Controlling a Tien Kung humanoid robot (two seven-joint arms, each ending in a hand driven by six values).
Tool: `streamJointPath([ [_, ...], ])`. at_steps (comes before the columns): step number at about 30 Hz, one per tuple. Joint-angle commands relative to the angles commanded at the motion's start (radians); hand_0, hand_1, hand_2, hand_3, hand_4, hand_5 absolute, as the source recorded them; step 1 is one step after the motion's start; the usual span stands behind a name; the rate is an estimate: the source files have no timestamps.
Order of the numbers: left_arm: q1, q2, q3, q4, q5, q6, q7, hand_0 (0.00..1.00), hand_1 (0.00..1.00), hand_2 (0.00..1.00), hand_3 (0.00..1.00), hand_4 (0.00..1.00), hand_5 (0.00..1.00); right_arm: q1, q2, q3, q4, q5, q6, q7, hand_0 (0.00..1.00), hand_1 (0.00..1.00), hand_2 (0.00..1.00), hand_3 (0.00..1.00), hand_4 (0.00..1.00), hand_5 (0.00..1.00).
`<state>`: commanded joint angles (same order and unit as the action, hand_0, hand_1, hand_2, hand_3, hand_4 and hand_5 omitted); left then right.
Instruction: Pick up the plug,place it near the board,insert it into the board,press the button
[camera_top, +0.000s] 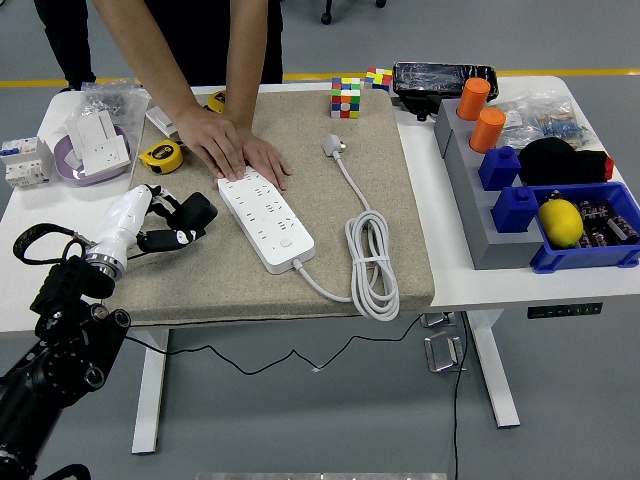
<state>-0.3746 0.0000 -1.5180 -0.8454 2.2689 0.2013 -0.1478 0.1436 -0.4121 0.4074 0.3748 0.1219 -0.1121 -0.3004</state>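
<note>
The robot's left hand (165, 225) has its fingers curled around a black plug (193, 212), held just over the beige mat (400, 220) a little left of the white power board (265, 220). I'd say the trick now is to carry it right over the sockets and get the prongs pointing straight down before pushing. The forearm angles up from the lower left, and a person's hands (235, 152) press on the board's far end to hold it down.
</note>
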Motion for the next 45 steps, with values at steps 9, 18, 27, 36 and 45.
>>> streamJointPath([
  [9,0.017,0.009,0.075,-0.119,0.0,0.006,-0.001,0.551,0.516,0.34,0.368,0.491,0.175,-0.006,-0.002,-0.01,-0.001,0.002,0.001,-0.001,0.808,0.774,0.759,0.783,0.998,0.973],
  [18,-0.001,0.019,0.157,-0.145,0.0,0.006,-0.003,0.547,0.517,0.339,0.364,0.492,0.174,-0.004,-0.004,-0.016,0.0,0.003,0.0,-0.003,0.807,0.774,0.758,0.783,0.998,0.972],
  [27,-0.031,0.012,0.217,-0.116,0.0,0.007,-0.007,0.543,0.515,0.334,0.36,0.495,0.174,-0.004,-0.003,-0.022,0.001,0.003,0.0,-0.004,0.807,0.774,0.758,0.783,0.998,0.969],
  [36,-0.091,0.003,0.241,0.004,0.0,0.035,-0.021,0.532,0.512,0.331,0.359,0.496,0.174,0.003,-0.004,-0.025,0.002,0.004,-0.001,-0.004,0.807,0.774,0.758,0.783,0.998,0.969],
  [45,-0.107,0.005,0.232,0.051,0.0,0.035,-0.024,0.53,0.513,0.332,0.359,0.493,0.17,0.001,-0.003,-0.027,0.001,0.008,0.0,-0.005,0.807,0.774,0.758,0.783,0.998,0.968],
])
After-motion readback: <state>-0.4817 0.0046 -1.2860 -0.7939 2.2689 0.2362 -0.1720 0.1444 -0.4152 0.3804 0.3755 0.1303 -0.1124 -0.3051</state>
